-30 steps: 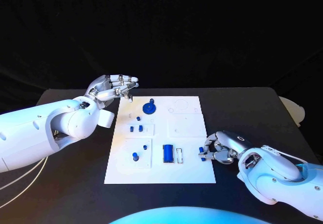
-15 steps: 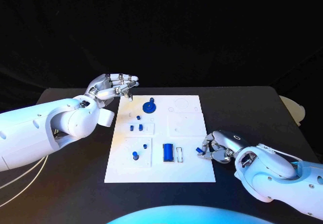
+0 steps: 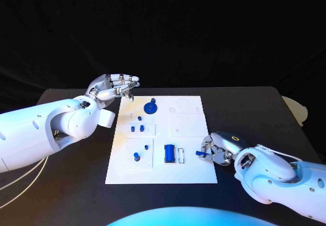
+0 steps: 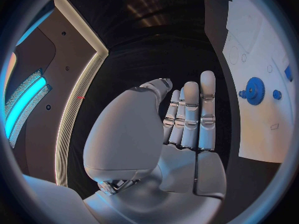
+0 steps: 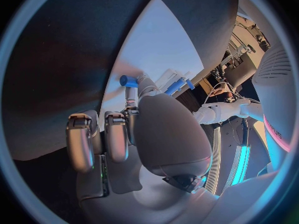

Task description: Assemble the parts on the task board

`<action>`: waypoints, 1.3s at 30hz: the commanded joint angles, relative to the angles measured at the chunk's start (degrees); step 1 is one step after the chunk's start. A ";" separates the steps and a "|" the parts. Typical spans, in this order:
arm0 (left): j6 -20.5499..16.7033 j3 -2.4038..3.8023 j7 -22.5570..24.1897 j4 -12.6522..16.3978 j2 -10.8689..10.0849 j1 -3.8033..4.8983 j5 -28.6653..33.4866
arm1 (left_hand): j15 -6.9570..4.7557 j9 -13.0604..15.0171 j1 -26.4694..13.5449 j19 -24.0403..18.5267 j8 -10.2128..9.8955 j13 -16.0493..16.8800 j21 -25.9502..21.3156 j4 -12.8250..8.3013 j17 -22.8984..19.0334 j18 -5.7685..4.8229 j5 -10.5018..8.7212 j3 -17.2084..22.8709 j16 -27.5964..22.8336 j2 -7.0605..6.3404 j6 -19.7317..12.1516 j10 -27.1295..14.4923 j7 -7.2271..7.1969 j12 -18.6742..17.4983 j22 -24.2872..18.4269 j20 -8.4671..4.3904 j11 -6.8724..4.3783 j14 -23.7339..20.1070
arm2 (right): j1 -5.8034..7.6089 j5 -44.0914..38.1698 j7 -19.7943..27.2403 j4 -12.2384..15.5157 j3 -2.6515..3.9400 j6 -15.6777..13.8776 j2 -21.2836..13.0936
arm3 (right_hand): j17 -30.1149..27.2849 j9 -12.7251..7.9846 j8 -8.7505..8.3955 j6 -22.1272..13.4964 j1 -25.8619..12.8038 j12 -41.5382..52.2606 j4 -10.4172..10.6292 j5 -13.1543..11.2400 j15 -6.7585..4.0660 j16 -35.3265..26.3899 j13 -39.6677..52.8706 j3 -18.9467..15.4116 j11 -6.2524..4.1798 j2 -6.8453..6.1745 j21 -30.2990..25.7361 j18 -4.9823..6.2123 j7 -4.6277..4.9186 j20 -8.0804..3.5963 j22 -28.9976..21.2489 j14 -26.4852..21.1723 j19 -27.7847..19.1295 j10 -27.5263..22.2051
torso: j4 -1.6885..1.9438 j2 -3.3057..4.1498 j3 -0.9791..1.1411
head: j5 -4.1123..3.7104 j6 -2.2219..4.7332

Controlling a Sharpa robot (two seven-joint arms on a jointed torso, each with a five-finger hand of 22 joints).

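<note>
The white task board (image 3: 193,167) lies in the middle of the black table. On it are a blue gear (image 3: 150,110), two small blue pegs (image 3: 137,128), a blue block (image 3: 168,154) beside a white slot, and a small blue piece by a dark round one (image 3: 138,157). My right hand (image 3: 220,149) sits at the board's right edge and pinches a small blue part (image 3: 201,153), which in the right wrist view sticks out at the fingertips (image 5: 129,81). My left hand (image 3: 113,87) hovers off the board's far left corner, fingers straight and holding nothing (image 4: 187,119); the gear (image 4: 254,90) lies to the right of it and nearer me.
A pale round object (image 3: 296,111) sits at the table's right edge. Thin cables (image 3: 20,181) hang off the table's left side under my left arm. Bare black tabletop (image 3: 244,110) lies right of the board.
My right hand has stayed at the board's right edge, and the blue part it holds has tipped over. The left hand has stayed where it was.
</note>
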 commanded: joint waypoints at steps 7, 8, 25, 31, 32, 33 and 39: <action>0.69 0.04 0.45 0.13 0.03 0.03 0.23 | -0.05 -0.09 -0.48 -0.39 -0.38 -0.07 -0.24 0.00 -0.05 0.40 0.18 0.36 0.25 0.11 -0.07 -0.55 0.36 0.30 -0.06 0.02 -0.02 -0.29 | -0.16 -0.10 -2.86 1.36 -0.39 -0.03 -0.22 | 11.50 0.86 0.62 -0.19 2.13 -0.09 0.64 3.61 -0.33 0.27 -0.28 5.93 -0.63 2.35 0.25 -0.81 0.18 -0.23 15.09 5.39 5.99 0.59 | 0.06 -0.02 -0.04 | 0.07 -0.14; 0.68 0.04 0.46 0.13 0.03 0.03 0.23 | -0.05 -0.09 -0.48 -0.39 -0.38 -0.07 -0.24 0.00 -0.05 0.40 0.18 0.36 0.25 0.11 -0.07 -0.55 0.36 0.30 -0.06 0.02 -0.02 -0.29 | 0.01 0.50 -2.72 1.62 -0.36 -0.63 -0.20 | 11.54 0.92 0.65 -0.25 1.83 -0.15 0.65 3.80 -0.32 0.28 -0.31 6.52 -0.59 2.30 0.25 -0.81 0.20 -0.21 15.09 5.40 5.99 0.58 | 0.06 -0.01 -0.07 | 0.08 -0.14; 0.66 0.03 0.47 0.27 0.13 0.04 0.23 | -0.05 -0.09 -0.48 -0.39 -0.38 -0.07 -0.24 0.00 -0.05 0.40 0.18 0.36 0.25 0.11 -0.07 -0.55 0.36 0.30 -0.06 0.02 -0.02 -0.29 | 0.75 12.98 -0.54 2.38 -0.15 -6.03 3.52 | 11.49 2.06 1.38 -0.55 -5.35 -0.46 0.60 1.42 -0.13 0.23 -0.33 16.26 -0.34 -1.41 0.25 -0.81 0.40 -0.01 15.09 5.39 5.99 0.59 | 0.05 0.01 -0.12 | 0.16 -0.47; 0.71 0.03 0.46 0.34 0.15 0.04 0.23 | -0.05 -0.09 -0.48 -0.39 -0.38 -0.07 -0.24 0.00 -0.05 0.40 0.18 0.36 0.25 0.11 -0.07 -0.55 0.36 0.30 -0.06 0.02 -0.02 -0.29 | 0.62 14.78 -0.33 1.55 -0.16 -4.74 5.18 | 11.54 2.19 1.54 -0.14 -9.40 0.13 0.70 1.50 -0.11 0.25 0.11 17.48 -0.34 -1.45 0.25 -0.81 0.40 0.03 15.09 5.41 5.99 0.99 | 0.02 0.03 -0.03 | 0.22 -0.51; 0.71 0.03 0.46 0.35 0.15 0.04 0.23 | -0.05 -0.09 -0.48 -0.39 -0.38 -0.07 -0.24 0.00 -0.05 0.40 0.18 0.36 0.25 0.11 -0.07 -0.55 0.36 0.30 -0.06 0.02 -0.02 -0.29 | 0.60 14.91 -0.34 1.44 -0.16 -4.54 5.39 | 11.51 2.21 1.56 -0.09 -9.84 0.19 0.69 1.44 -0.13 0.24 0.16 17.60 -0.35 -1.57 0.25 -0.81 0.38 0.03 15.09 5.41 5.99 1.03 | 0.03 0.03 -0.03 | 0.21 -0.54; 0.72 0.03 0.46 0.35 0.15 0.04 0.23 | -0.05 -0.09 -0.48 -0.39 -0.38 -0.07 -0.24 0.00 -0.05 0.40 0.18 0.36 0.25 0.11 -0.07 -0.55 0.36 0.30 -0.06 0.02 -0.02 -0.29 | 0.59 15.02 -0.35 1.34 -0.16 -4.37 5.59 | 11.58 2.23 1.58 -0.04 -10.22 0.31 0.70 1.40 -0.13 0.26 0.25 17.70 -0.35 -1.66 0.25 -0.81 0.38 0.02 15.09 5.42 5.99 1.10 | 0.05 0.02 -0.03 | 0.19 -0.56; 0.75 0.03 0.45 0.37 0.16 0.04 0.23 | -0.05 -0.09 -0.48 -0.39 -0.38 -0.07 -0.24 0.00 -0.05 0.40 0.18 0.36 0.25 0.11 -0.07 -0.55 0.36 0.30 -0.06 0.02 -0.02 -0.29 | 0.54 15.47 -0.62 0.60 -0.16 -3.05 6.78 | 11.69 2.38 1.83 0.49 -13.95 0.95 0.70 4.35 -0.18 0.30 0.73 17.93 -0.42 -2.05 0.25 -0.81 0.29 -0.04 15.09 5.45 5.99 1.52 | 0.05 0.06 -0.02 | 0.20 -0.55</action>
